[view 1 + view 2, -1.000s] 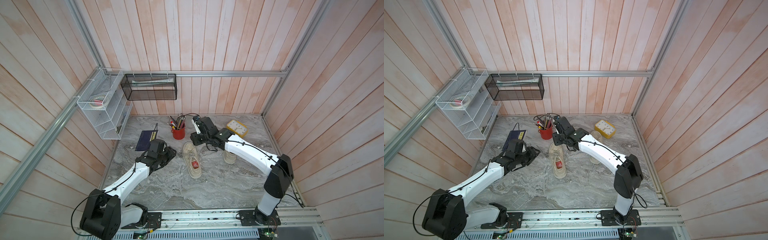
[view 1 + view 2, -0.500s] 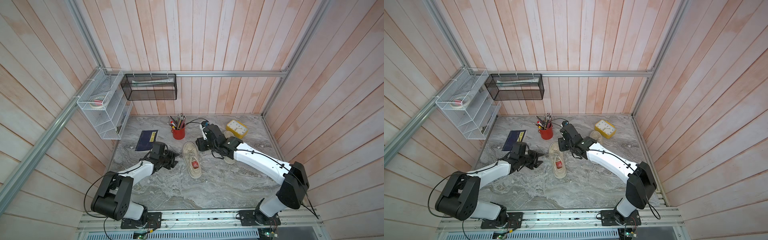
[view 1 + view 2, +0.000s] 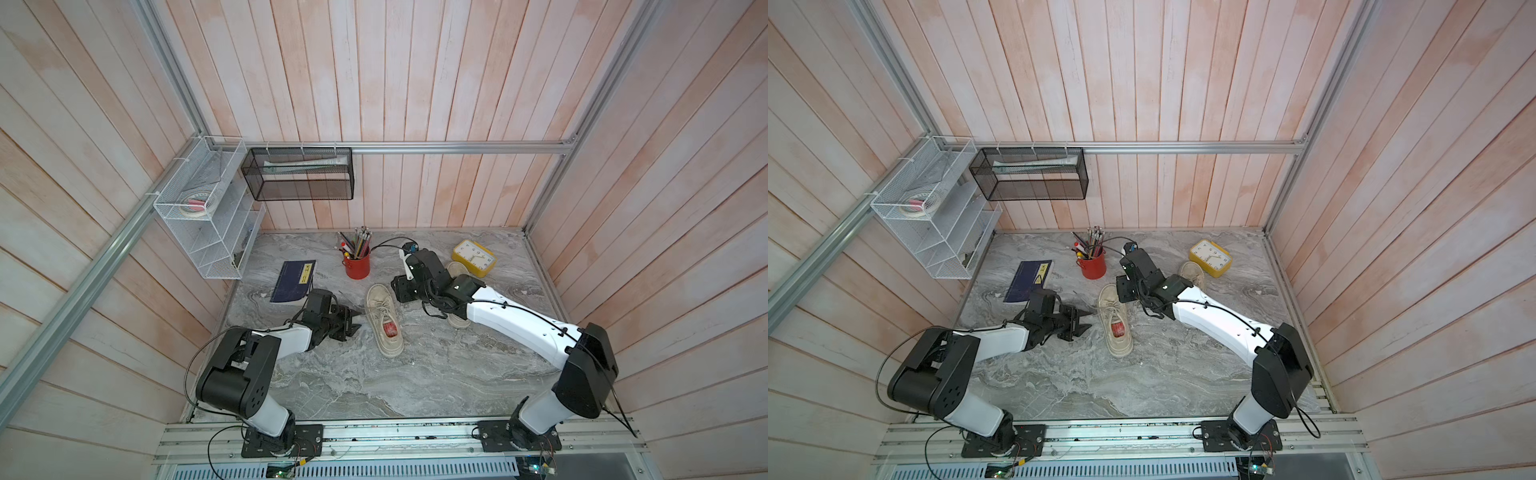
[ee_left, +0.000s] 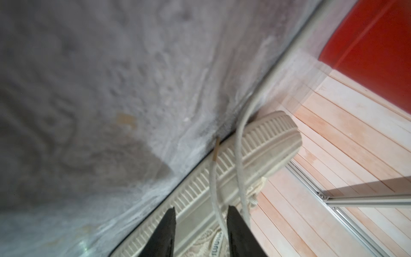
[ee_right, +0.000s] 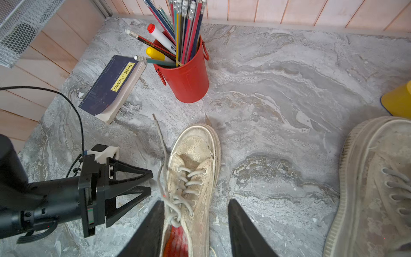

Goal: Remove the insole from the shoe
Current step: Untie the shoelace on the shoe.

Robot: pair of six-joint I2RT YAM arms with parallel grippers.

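Pinning shoe (image 3: pixel 383 320), mid-frame in both top views, with left gripper (image 5: pixel 151 181) (jaws apart, empty, just beside it) should free right gripper (image 5: pixel 195 201), open and above it, to pinch the red insole (image 5: pixel 175 240) lying inside the heel opening.

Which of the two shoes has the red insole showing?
The shoe mid-table beside the left gripper: the red insole shows in its opening. The other shoe, by the yellow clock and partly under the right arm, shows no red.
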